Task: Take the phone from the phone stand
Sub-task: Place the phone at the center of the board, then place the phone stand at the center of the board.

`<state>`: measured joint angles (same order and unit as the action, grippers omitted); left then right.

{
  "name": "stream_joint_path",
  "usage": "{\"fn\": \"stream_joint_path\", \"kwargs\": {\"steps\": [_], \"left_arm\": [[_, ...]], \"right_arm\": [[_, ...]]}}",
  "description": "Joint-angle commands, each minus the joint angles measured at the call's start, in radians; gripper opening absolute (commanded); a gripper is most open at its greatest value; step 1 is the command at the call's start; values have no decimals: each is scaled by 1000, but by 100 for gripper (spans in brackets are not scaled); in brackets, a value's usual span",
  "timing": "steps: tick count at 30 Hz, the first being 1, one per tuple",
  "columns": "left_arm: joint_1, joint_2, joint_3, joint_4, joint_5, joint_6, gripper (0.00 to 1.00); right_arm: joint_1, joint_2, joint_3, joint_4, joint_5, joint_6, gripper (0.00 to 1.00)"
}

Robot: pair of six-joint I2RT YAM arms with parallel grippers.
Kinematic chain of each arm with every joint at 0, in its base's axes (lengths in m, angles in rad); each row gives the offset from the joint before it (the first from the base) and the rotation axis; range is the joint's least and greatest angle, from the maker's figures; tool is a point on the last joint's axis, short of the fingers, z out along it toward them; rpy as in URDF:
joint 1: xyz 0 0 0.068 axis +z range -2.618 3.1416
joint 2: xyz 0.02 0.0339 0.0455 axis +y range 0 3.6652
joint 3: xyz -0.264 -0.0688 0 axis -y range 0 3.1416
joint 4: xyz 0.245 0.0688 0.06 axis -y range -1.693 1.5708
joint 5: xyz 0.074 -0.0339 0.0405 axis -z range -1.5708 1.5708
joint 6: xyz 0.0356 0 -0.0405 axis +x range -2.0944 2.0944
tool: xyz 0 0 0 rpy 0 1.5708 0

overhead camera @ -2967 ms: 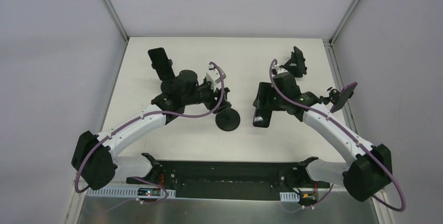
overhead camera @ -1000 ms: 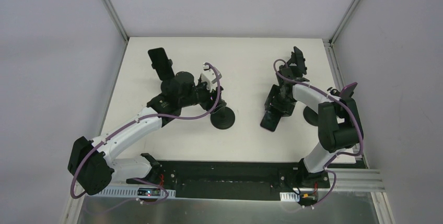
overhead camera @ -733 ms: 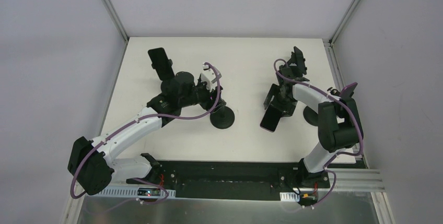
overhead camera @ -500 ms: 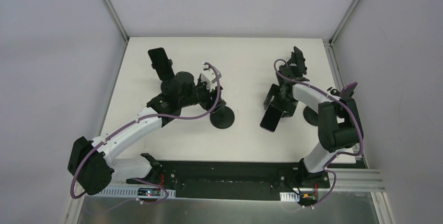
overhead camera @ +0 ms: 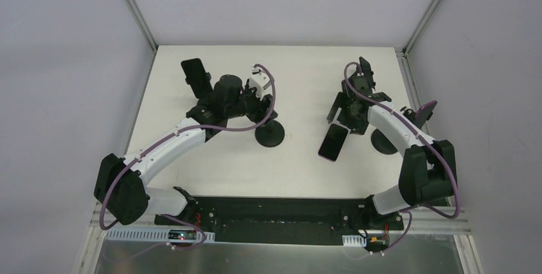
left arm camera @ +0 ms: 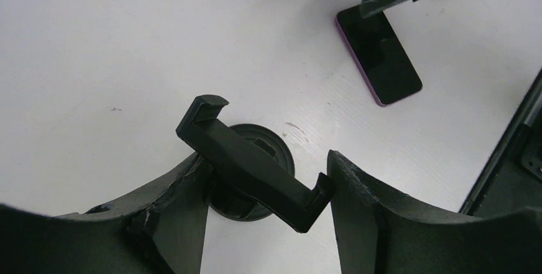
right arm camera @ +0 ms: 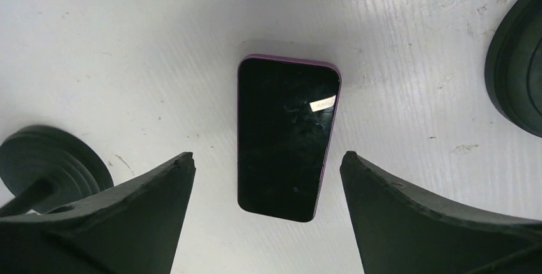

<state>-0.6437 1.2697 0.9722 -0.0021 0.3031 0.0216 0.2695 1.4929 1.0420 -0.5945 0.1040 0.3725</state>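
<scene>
Purple phone [right arm camera: 287,137]: one flat on table [right arm camera: 128,44]; one stand [left arm camera: 252,172] empty.

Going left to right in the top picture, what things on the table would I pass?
black phone propped up → round stand base → purple phone lying flat → another stand base → purple phone held up on its stand
</scene>
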Motion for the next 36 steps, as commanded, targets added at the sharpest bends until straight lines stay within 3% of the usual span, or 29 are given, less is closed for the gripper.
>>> {"fn": "stream_joint_path", "kwargs": {"steps": [1, 13, 21, 28, 33, 36], "left_arm": [[55, 57, 116, 10, -12, 56, 0], [221, 336, 399, 11, 41, 114, 0], [355, 541, 613, 14, 126, 44, 7], [410, 591, 643, 16, 113, 14, 15], [411, 584, 626, 16, 93, 5, 38], [412, 578, 616, 16, 88, 2, 58]], "right_arm": [[3, -60, 36, -64, 10, -26, 88], [50, -292, -7, -38, -142, 5, 88], [66, -347, -9, -122, -53, 3, 90], [68, -363, -11, -130, -39, -20, 90], [69, -366, -8, -127, -39, -41, 91], [69, -375, -7, -126, -48, -43, 92]]}}
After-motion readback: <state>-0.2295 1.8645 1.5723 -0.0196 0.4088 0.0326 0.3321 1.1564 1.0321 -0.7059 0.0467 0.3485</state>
